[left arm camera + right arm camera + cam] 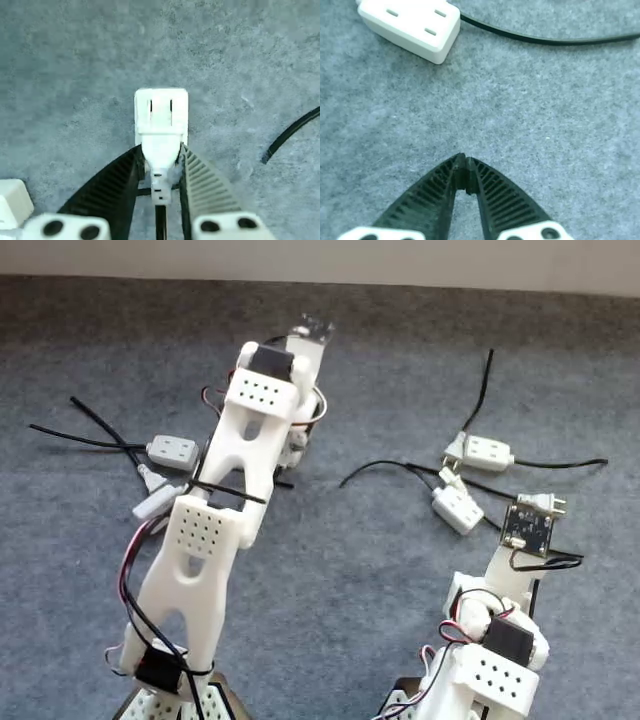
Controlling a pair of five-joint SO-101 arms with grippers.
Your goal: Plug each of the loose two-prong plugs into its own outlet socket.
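My left gripper (161,150) is shut on the narrow neck of a white plug (160,145), held above the carpet. The plug's far end meets a wider white block (161,107) with two dark slits; I cannot tell whether they are joined. From above, that gripper (312,332) is at the far middle of the carpet. My right gripper (466,172) is shut on nothing, just over bare carpet. Beyond it lies a white outlet (410,25) with a black cord (545,37). On the right lie two outlets (487,450) (457,508), each with a plug at its end.
A grey-white outlet (172,450) and a white plug (155,502) lie beside the left arm, among black cords (90,435). A small white two-pronged piece (542,503) sits just past the right wrist. The corner of a white block (12,202) lies near my left gripper.
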